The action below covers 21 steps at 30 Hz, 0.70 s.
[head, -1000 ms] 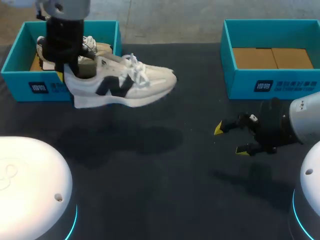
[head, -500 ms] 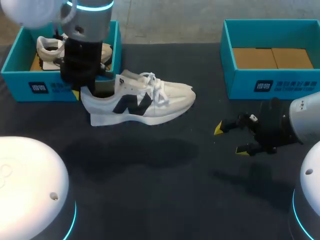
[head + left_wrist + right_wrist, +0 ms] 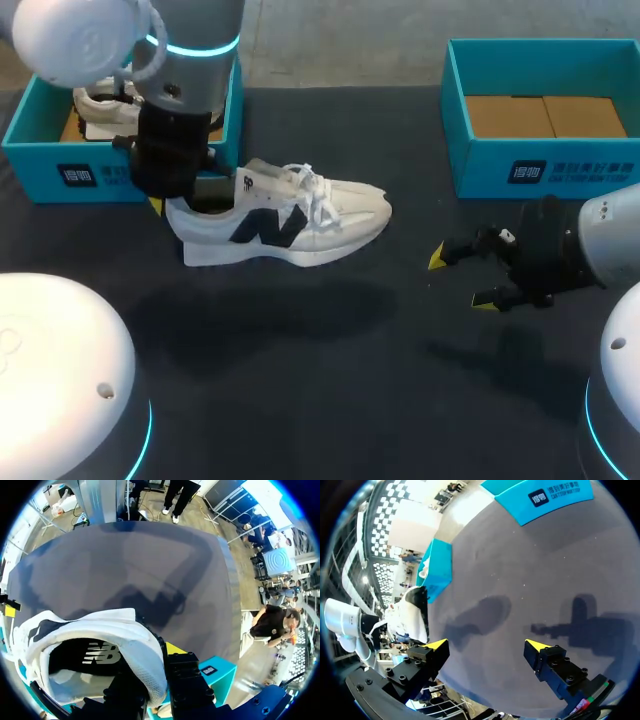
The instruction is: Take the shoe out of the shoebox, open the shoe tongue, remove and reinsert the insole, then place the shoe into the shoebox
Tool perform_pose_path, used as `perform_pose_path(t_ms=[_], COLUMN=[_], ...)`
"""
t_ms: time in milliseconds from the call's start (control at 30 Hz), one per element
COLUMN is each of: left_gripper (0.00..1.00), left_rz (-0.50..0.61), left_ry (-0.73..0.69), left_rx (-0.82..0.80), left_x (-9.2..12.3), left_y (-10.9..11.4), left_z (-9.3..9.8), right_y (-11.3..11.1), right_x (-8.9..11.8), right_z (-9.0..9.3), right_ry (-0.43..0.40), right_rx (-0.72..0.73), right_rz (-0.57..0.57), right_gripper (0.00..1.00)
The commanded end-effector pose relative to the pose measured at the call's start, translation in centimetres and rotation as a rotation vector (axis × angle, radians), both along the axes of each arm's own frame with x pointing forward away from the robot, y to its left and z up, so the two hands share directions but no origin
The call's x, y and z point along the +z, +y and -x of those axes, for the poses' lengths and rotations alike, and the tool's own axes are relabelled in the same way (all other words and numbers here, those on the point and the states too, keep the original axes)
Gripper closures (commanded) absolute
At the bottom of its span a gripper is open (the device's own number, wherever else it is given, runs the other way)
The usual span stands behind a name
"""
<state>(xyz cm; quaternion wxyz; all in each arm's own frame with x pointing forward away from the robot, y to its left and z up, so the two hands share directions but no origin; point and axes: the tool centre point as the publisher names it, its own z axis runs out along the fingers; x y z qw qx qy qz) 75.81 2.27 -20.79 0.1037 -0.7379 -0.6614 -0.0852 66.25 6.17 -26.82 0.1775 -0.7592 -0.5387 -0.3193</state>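
Head view, my left gripper (image 3: 185, 197) clamped on the white shoe (image 3: 300, 215) just beside the left shoebox (image 3: 60, 178) holding another shoe (image 3: 98, 104), my right gripper (image 3: 460, 280) spread wide, empty, left wrist view, heel between my fingers (image 3: 173, 648), right wrist view, tips (image 3: 436, 644) far apart.

Mesh-cloth shoe (image 3: 320, 212), matt dark table (image 3: 330, 400)

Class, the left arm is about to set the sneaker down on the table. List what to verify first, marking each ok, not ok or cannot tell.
1. Sneaker clear of the left shoebox: ok.
2. Left gripper clamped on the heel collar: ok.
3. Table bare beneath the sneaker: ok.
4. Right gripper open and well apart from the sneaker: ok.
5. Sole resting on the table: not ok, its shadow lies apart from it.
6. Tongue opened: cannot tell.
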Motion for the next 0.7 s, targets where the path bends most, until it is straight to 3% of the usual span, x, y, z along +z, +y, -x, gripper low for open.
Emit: perform_pose_path(t_ms=[33, 367, 700], left_gripper=[1.0, 1.0, 1.0], left_rz=[0.005, 0.012, 0.024], left_ry=[0.002, -0.02, -0.058], left_rx=[-0.001, -0.056, -0.1], left_x=[-1.6, -6.0, -10.2], left_y=[0.1, -1.7, -3.0], left_z=[0.0, -0.5, 0.5], right_y=[0.1, 0.1, 0.1], right_x=[0.1, 0.1, 0.1], right_z=[0.1, 0.1, 0.1], right_ry=[0.001, 0.001, 0.001], right_rx=[-0.004, -0.004, -0.004], right_rz=[0.005, 0.005, 0.005], right_gripper=[0.0, 0.0, 0.0])
